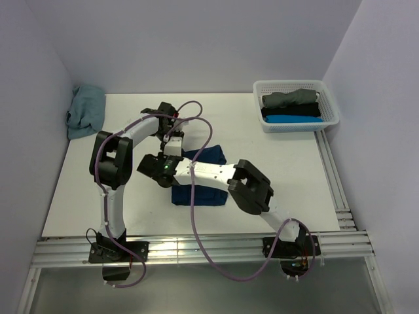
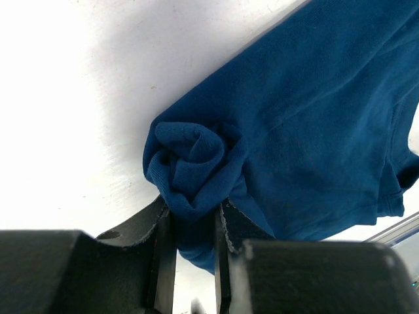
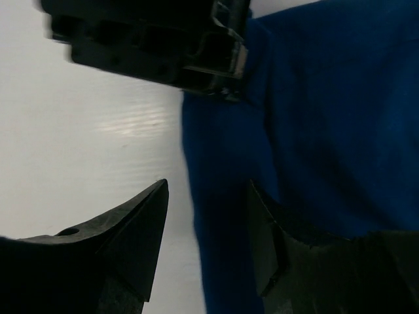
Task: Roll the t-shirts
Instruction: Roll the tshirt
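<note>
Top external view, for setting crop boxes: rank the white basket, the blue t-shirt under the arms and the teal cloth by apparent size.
1. White lattice basket.
2. Dark blue t-shirt, though the arms hide part of it.
3. Pale teal cloth, not far behind the shirt's visible part.

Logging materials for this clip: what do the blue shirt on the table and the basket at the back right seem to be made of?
Shirt: soft matte knit cloth, probably cotton; fine texture and loose bunched folds show. Basket: white rigid-looking plastic, likely; thin moulded lattice walls.
</note>
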Action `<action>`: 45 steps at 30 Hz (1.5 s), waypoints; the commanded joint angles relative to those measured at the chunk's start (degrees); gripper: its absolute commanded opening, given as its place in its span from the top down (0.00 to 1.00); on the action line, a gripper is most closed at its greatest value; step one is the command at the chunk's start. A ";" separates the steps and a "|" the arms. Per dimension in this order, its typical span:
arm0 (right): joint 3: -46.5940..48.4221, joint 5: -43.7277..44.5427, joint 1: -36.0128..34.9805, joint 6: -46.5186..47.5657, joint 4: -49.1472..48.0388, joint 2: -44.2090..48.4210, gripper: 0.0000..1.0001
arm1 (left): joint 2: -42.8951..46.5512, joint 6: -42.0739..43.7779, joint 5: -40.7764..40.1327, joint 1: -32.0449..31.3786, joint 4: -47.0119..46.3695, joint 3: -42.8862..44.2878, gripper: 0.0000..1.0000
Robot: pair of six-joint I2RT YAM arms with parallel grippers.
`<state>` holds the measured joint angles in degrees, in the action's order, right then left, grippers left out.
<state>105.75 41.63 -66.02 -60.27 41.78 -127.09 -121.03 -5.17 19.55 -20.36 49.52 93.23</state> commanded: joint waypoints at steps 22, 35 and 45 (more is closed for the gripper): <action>0.16 0.56 -1.13 0.15 6.74 -5.36 0.41 | -2.10 1.30 -1.36 -0.65 1.72 4.76 0.64; -9.85 -4.53 0.27 0.15 -2.65 0.42 0.50 | -2.37 2.36 0.31 -0.38 4.53 10.39 0.28; -49.81 -27.70 10.01 -3.08 -54.84 21.17 0.56 | 1.59 8.42 10.23 2.87 8.57 12.77 0.15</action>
<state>64.34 25.56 -59.13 -60.58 4.14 -108.49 -123.74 -0.40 24.62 -18.92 55.33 104.81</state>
